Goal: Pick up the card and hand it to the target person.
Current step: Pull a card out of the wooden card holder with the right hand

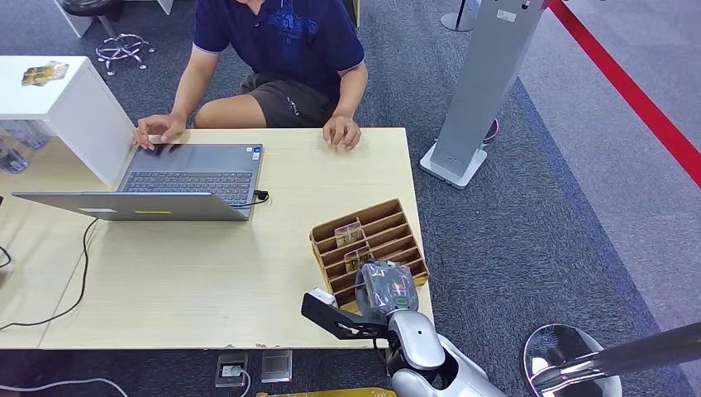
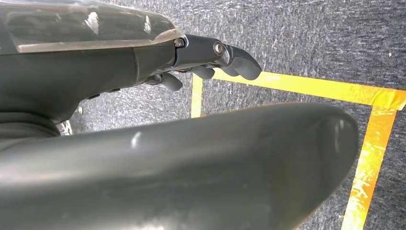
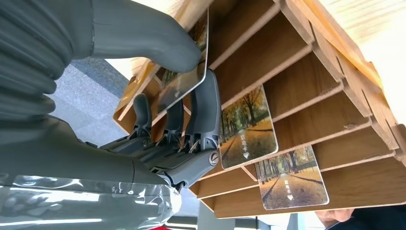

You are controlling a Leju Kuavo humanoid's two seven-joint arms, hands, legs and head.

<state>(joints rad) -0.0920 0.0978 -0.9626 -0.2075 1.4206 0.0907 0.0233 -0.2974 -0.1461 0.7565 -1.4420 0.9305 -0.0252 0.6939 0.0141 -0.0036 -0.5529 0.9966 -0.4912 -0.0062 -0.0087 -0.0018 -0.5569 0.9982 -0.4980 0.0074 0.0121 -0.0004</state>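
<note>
We pinch card (image 3: 184,84) in right hand (image 3: 158,115), still in rack (image 1: 372,240) near table's front-right corner; lift, handover remain. Left hand (image 2: 210,60) curled, empty.

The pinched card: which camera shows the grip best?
Right wrist view: the card sits between the right hand's thumb and fingers, in a slot of the wooden rack. Head view hides it behind the hand. Left wrist view faces carpet.
</note>
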